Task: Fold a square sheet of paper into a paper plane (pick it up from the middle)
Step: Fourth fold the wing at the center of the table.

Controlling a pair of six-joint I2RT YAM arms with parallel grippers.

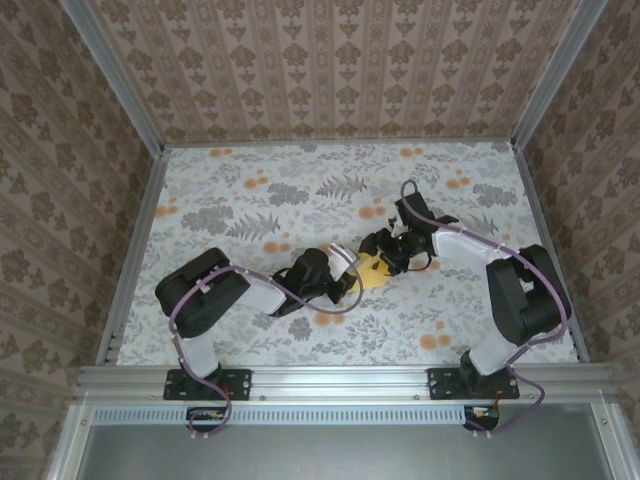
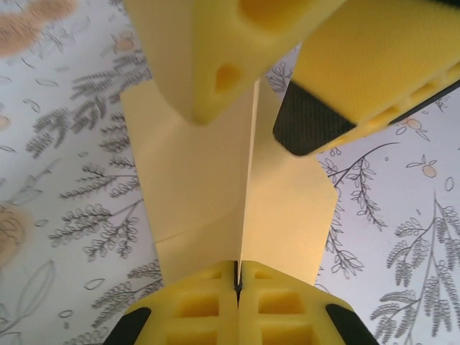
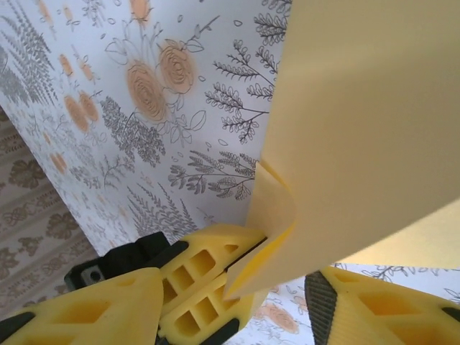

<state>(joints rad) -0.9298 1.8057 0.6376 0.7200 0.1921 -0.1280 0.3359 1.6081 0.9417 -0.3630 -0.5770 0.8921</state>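
I have the left gripper (image 2: 237,272) clenched on the folded paper sheet (image 2: 194,180), its crease running ahead into the right gripper (image 2: 255,115), jaws seemingly released.

A fixed camera high behind both arm bases looks down on the whole floral worktop (image 1: 300,170), while wrist cameras look along the left tool (image 2: 237,284) and right tool (image 3: 223,316), very close to the folded paper (image 2: 194,180) that all views share.
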